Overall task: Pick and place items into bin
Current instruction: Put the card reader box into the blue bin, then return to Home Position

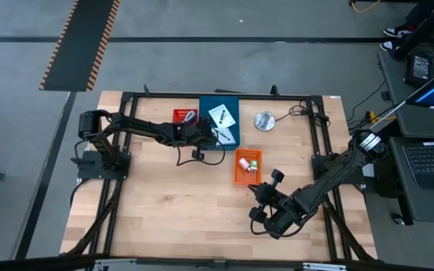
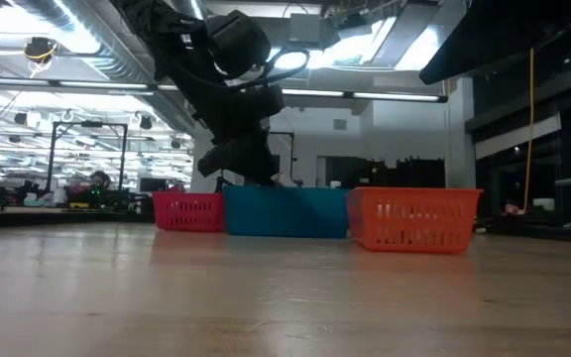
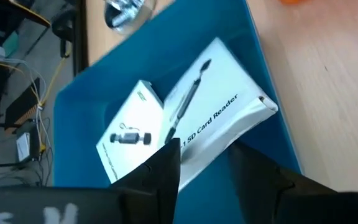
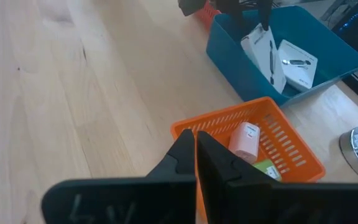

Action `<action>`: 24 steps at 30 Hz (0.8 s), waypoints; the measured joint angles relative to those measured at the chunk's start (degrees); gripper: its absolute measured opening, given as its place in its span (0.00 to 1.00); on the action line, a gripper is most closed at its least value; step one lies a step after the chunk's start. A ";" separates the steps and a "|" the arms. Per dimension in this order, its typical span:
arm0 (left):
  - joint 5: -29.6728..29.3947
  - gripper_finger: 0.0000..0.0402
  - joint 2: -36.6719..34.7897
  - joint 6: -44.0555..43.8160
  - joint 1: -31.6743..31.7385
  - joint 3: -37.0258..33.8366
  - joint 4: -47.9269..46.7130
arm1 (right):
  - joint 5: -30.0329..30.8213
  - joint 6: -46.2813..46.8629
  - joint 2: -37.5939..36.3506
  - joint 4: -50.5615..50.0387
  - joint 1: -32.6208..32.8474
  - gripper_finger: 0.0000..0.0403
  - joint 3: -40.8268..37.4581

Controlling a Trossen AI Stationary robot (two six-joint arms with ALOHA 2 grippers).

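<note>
Left gripper [image 3: 205, 163] parted over card box [image 3: 213, 115], inside blue bin [image 3: 272, 134] rim.

- Blue plastic bin [image 1: 211, 143] holding white rectangular card boxes [image 3: 216, 112] with dark print
- Orange mesh basket [image 4: 291, 146] with a pink block [image 4: 246, 142]
- Red mesh basket [image 2: 188, 211]
- Pale wooden table [image 1: 172, 211]

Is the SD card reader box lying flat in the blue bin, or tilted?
Tilted. The SD card reader box leans on the blue bin wall, one edge raised beside the flat second box.
</note>
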 joint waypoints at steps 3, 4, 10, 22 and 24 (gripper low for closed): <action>-0.53 0.32 -0.42 -0.06 -0.16 0.00 -2.57 | 0.00 -0.01 0.00 0.00 0.00 0.00 0.00; -0.78 0.32 -0.81 -0.08 -0.32 0.00 -3.64 | 0.00 0.00 0.00 0.02 0.00 0.00 0.00; -0.94 0.30 -5.34 -1.67 -2.79 0.00 -9.32 | 0.02 -0.05 0.00 0.09 -0.28 0.00 0.00; 1.12 0.11 -21.19 -8.28 -8.19 0.00 -14.99 | -6.79 -5.46 -4.38 -0.30 -4.66 0.00 0.62; 3.73 0.04 -24.54 -9.55 -8.55 0.00 -16.00 | -7.96 -7.93 -6.94 -0.50 -5.64 0.00 0.66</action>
